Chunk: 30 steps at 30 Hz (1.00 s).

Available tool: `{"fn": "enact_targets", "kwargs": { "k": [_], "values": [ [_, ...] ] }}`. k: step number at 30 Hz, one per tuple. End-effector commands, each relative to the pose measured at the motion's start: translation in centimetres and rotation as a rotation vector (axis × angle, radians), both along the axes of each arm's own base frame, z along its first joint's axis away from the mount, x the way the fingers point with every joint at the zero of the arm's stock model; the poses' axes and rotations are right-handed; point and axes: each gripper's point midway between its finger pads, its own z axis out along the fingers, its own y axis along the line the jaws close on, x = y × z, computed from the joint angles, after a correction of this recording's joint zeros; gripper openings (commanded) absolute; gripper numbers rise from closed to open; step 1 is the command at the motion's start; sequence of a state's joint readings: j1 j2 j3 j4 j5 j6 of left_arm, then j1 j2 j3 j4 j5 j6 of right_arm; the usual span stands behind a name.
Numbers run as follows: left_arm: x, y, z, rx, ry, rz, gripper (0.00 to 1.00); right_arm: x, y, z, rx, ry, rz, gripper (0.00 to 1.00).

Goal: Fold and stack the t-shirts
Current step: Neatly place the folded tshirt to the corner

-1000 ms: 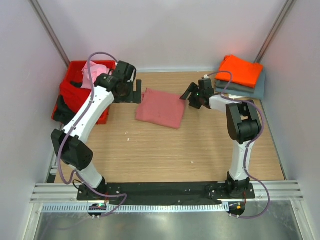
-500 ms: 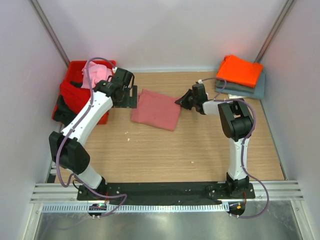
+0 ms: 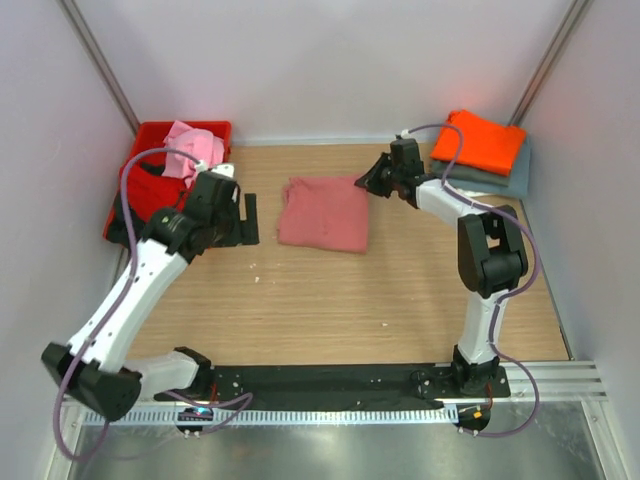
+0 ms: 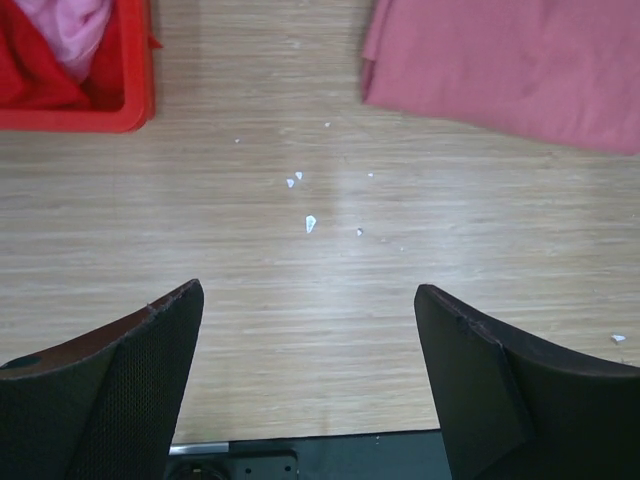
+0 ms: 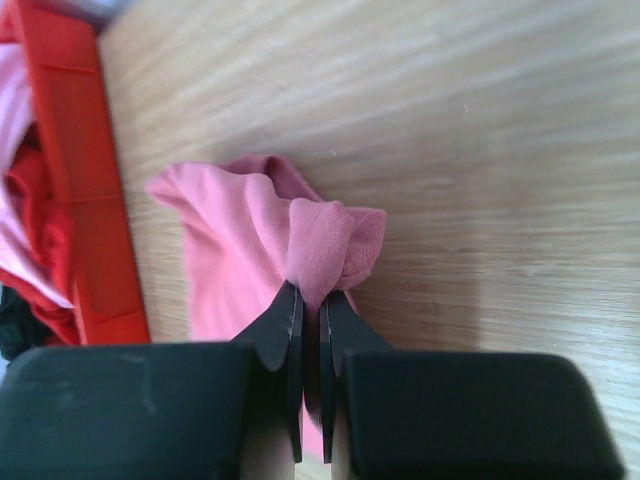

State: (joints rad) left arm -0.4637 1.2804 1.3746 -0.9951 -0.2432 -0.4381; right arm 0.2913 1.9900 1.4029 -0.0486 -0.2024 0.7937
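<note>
A folded salmon-pink t-shirt (image 3: 323, 213) lies on the table's middle back. My right gripper (image 3: 366, 183) is shut on its far right corner, and the pinched cloth (image 5: 322, 245) bunches up between the fingers. An orange t-shirt (image 3: 481, 140) lies folded on top of a grey-blue one (image 3: 508, 180) at the back right. A light pink t-shirt (image 3: 192, 148) and red ones (image 3: 152, 192) fill the crate. My left gripper (image 3: 243, 218) hangs open over bare wood, left of the salmon shirt (image 4: 510, 65), with nothing between its fingers (image 4: 110, 385).
The red plastic crate (image 3: 131, 167) stands at the back left corner, its rim (image 4: 130, 90) showing in the left wrist view. Small white specks (image 4: 309, 222) dot the wood. Grey walls close in the table on three sides.
My right gripper closed on the salmon shirt's corner and drew it back and rightward. The left arm pulled away toward the near left, still open.
</note>
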Motion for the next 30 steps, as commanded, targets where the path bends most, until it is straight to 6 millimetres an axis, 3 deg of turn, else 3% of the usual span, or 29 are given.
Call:
{"fn": "enact_targets", "kwargs": {
  "k": [1,5,7,11,21,24,25,28,29,30],
  "values": [
    [-2.9,1.1,0.5,-0.062,-0.035,0.033,0.87,1.3,-2.1,7.2,-0.039,-0.129,-0.028,0.02],
    [-6.3,1.5,-1.0,-0.109,0.000,0.003,0.87,1.9,-3.9,8.8,-0.061,-0.141,-0.061,0.02],
    [-7.7,0.8,-1.1,-0.171,0.004,-0.034,0.87,2.6,-4.5,10.4,-0.072,-0.170,-0.069,0.02],
    [-10.1,1.4,-0.9,-0.240,-0.049,-0.030,0.88,3.6,-6.4,12.3,-0.125,-0.188,-0.089,0.01],
    [-13.0,3.2,-0.7,-0.301,-0.133,0.022,0.88,6.9,-13.4,19.4,-0.230,-0.307,-0.204,0.02],
    [-13.2,3.5,-0.9,-0.305,-0.139,0.035,0.88,8.0,-15.5,19.5,-0.236,-0.303,-0.231,0.02],
    [-13.2,3.4,-0.7,-0.311,-0.151,0.032,0.89,8.6,-15.9,20.6,-0.227,-0.327,-0.242,0.01],
    [-12.9,3.0,-1.2,-0.310,-0.125,0.023,0.89,10.1,-16.9,21.2,-0.215,-0.344,-0.259,0.02],
    [-12.8,2.9,-1.4,-0.304,-0.110,0.019,0.88,10.9,-17.1,19.8,-0.217,-0.320,-0.258,0.02],
    [-12.8,2.8,-1.6,-0.298,-0.095,0.019,0.87,11.5,-17.2,21.3,-0.213,-0.356,-0.264,0.01]
  ]
}}
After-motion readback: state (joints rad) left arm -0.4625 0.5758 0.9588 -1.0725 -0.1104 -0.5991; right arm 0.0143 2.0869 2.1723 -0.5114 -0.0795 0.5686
